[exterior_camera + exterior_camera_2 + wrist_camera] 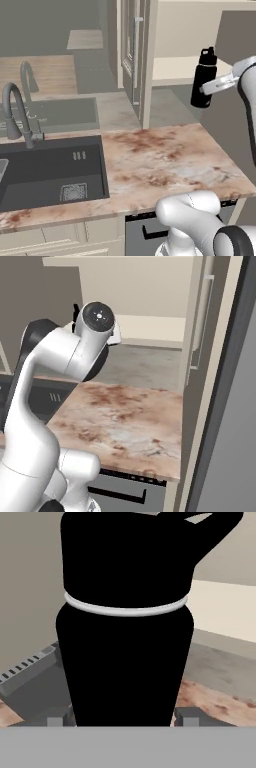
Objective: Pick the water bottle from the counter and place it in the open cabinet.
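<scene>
The water bottle (pixel 125 637) sits clamped in the end effector (pixel 125 717), seemingly just before the open cabinet (pixel 185 70)

in your left base view one of the tool's (pixel 210 89) fingers sits in front of the water bottle (pixel 203 80), so you can see how it stands there. in your right base view the arm's joint covers nearly all of the bottle; just a dark sliver shows beside it. in the hand view the bottle's cap runs off the top edge and its base is cut off below. the open cabinet (pixel 175 70) is cropped by the top edge.
</scene>
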Tool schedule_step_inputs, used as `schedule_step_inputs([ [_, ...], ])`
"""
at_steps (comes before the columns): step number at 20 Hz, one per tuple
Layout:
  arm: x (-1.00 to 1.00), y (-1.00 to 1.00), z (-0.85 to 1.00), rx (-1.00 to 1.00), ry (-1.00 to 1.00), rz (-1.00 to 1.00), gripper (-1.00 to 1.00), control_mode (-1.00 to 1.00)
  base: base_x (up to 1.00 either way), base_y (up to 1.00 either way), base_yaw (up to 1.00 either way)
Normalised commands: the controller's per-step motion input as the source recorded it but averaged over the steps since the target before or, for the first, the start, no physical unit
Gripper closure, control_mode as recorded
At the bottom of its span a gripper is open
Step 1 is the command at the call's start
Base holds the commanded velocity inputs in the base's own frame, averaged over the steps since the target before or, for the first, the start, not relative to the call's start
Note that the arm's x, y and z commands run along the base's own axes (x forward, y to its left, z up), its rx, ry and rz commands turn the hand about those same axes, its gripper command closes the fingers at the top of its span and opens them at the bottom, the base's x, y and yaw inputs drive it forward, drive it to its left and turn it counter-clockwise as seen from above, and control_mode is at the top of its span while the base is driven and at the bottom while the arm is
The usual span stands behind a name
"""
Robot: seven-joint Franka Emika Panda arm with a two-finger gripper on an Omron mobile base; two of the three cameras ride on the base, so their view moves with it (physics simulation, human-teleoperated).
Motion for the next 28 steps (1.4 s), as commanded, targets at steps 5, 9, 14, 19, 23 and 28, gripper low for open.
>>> schedule_step_inputs([
  [5,0.28,0.00,0.08,-0.01,0.00,-0.01,1.00,-1.00,0.00,0.00,0.00],
  [9,0.11,0.00,0.18,-0.01,-0.05,-0.06,1.00,-1.00,0.00,0.00,0.00],
  [14,0.04,0.00,0.14,-0.03,-0.07,-0.08,1.00,-1.00,0.00,0.00,0.00],
  [19,0.22,0.04,0.06,-0.05,-0.03,-0.06,1.00,-1.00,0.00,0.00,0.00],
  [23,0.35,0.00,0.20,-0.02,-0.04,-0.01,1.00,-1.00,0.00,0.00,0.00],
  [28,0.32,0.00,0.25,0.00,-0.06,0.00,1.00,-1.00,0.00,0.00,0.00],
])
